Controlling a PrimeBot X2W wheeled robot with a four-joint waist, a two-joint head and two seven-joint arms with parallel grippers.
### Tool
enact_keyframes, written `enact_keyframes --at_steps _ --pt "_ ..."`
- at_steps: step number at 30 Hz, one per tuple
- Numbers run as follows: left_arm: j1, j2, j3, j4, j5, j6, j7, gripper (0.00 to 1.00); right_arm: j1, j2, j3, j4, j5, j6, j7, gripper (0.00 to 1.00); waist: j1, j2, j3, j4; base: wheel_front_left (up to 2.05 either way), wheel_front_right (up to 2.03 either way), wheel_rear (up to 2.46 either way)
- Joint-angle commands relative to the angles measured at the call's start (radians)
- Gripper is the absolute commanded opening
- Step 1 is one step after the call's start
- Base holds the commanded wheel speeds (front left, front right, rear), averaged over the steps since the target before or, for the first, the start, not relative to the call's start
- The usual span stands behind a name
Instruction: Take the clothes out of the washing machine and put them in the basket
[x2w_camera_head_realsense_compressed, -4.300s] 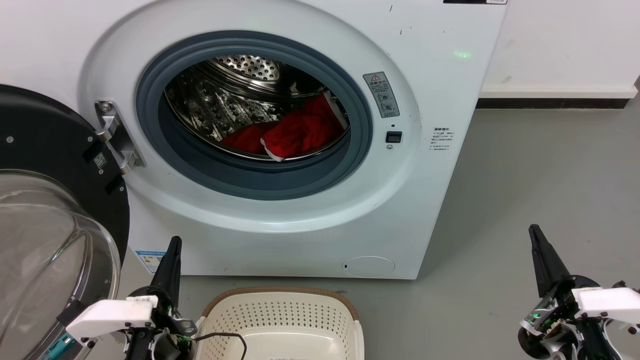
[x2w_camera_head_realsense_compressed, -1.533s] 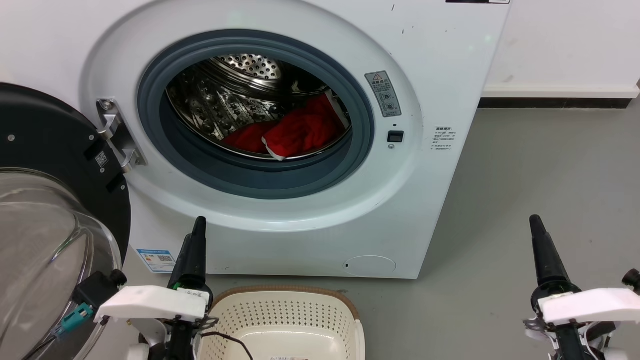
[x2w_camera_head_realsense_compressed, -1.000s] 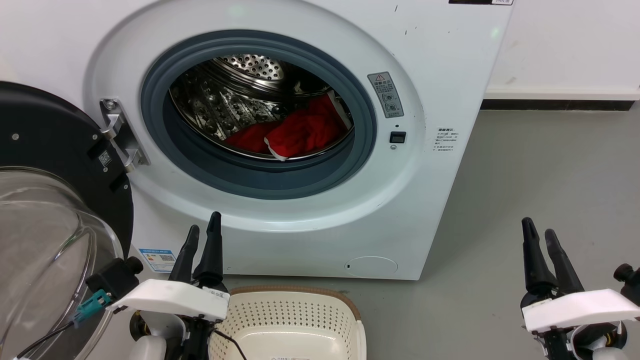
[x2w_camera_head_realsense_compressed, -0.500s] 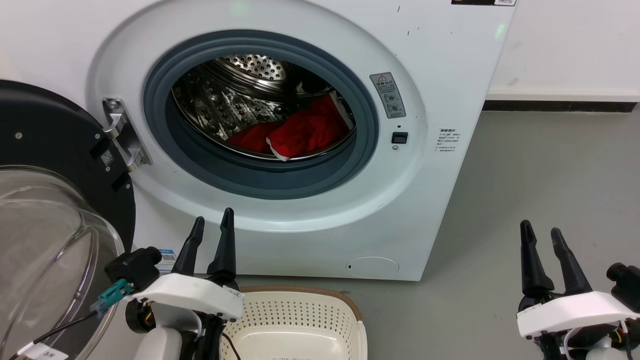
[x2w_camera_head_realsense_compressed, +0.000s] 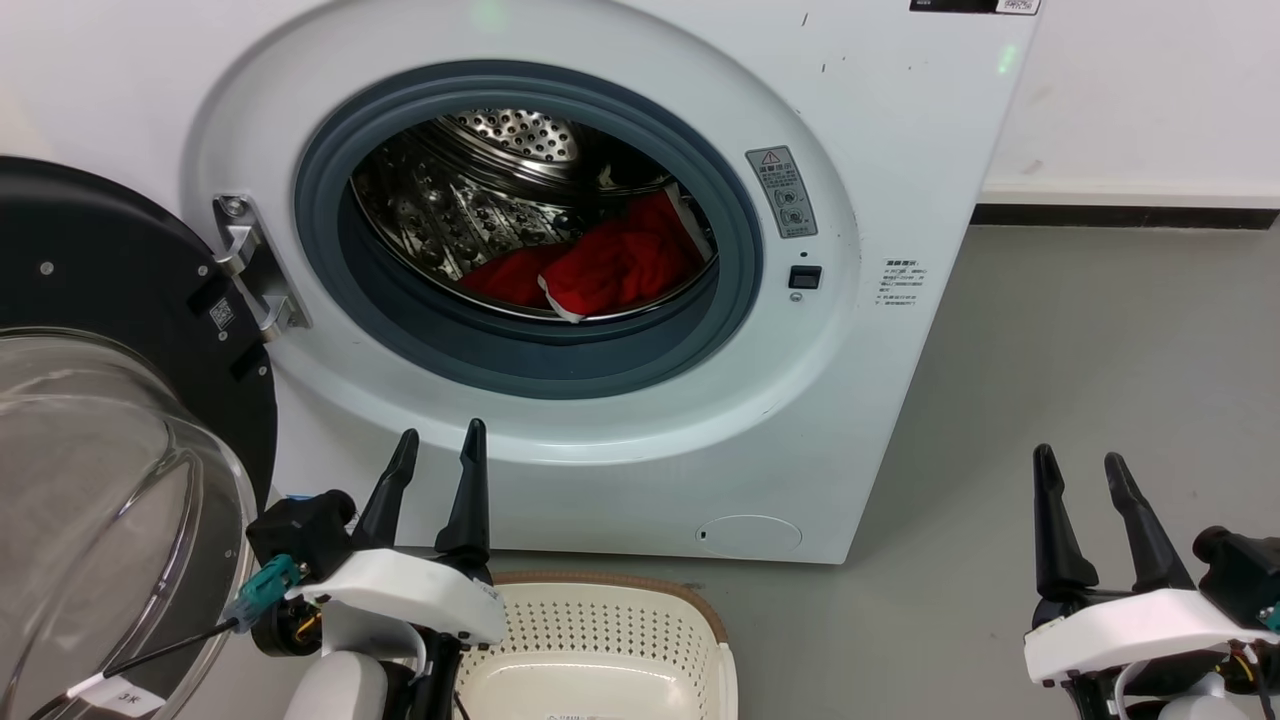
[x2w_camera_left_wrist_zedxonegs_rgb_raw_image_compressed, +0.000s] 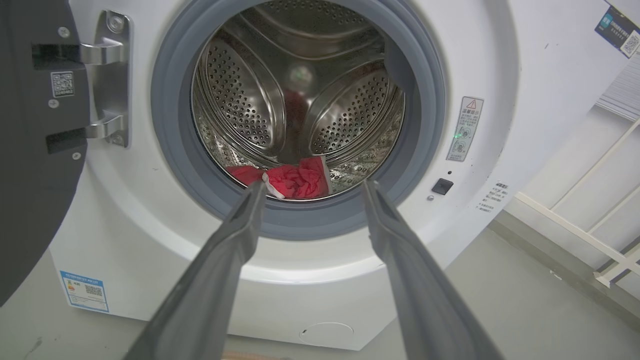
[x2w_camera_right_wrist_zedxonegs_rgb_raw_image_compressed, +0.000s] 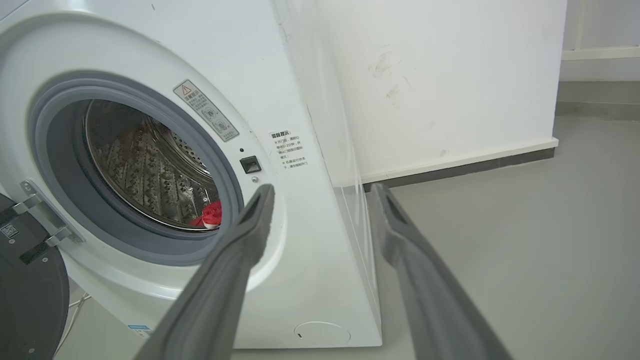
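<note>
— What is nearest?
— The basket (x2w_camera_head_realsense_compressed: 600, 625) on the floor (x2w_camera_head_realsense_compressed: 1050, 330), beside the left gripper (x2w_camera_head_realsense_compressed: 441, 432). Its fingers (x2w_camera_head_realsense_compressed: 468, 490) and the right gripper (x2w_camera_head_realsense_compressed: 1078, 455)'s are spread, empty.
— And beyond?
— The clothes (x2w_camera_head_realsense_compressed: 610, 270) lie in the washing machine (x2w_camera_head_realsense_compressed: 880, 150)'s drum (x2w_camera_head_realsense_compressed: 450, 210). Its warning label (x2w_camera_head_realsense_compressed: 782, 190) is too small to read.

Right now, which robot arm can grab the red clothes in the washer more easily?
Probably the left arm. Its open jaws point straight through the opening of the washing machine at the red clothes. The right arm sits off to the machine's side, its open jaws aimed at the front corner.
</note>
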Motion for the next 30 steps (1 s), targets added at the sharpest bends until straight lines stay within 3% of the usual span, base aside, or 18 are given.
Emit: enact_keyframes --at_steps 1,30 --pt "-0.021 0.002 -0.003 -0.004 0.023 0.005 -0.009 1.0 -0.001 -0.004 0.001 -0.009 -0.026 0.0 -0.008 1.0 0.0 0.0 0.0 0.001 0.0 0.0 0.0" --pt "-0.045 0.003 -0.015 0.046 0.255 0.027 -0.069 1.0 0.011 -0.003 -0.004 -0.013 -0.273 0.0 -0.041 1.0 0.0 0.0 0.003 0.015 0.0 0.0 0.0"
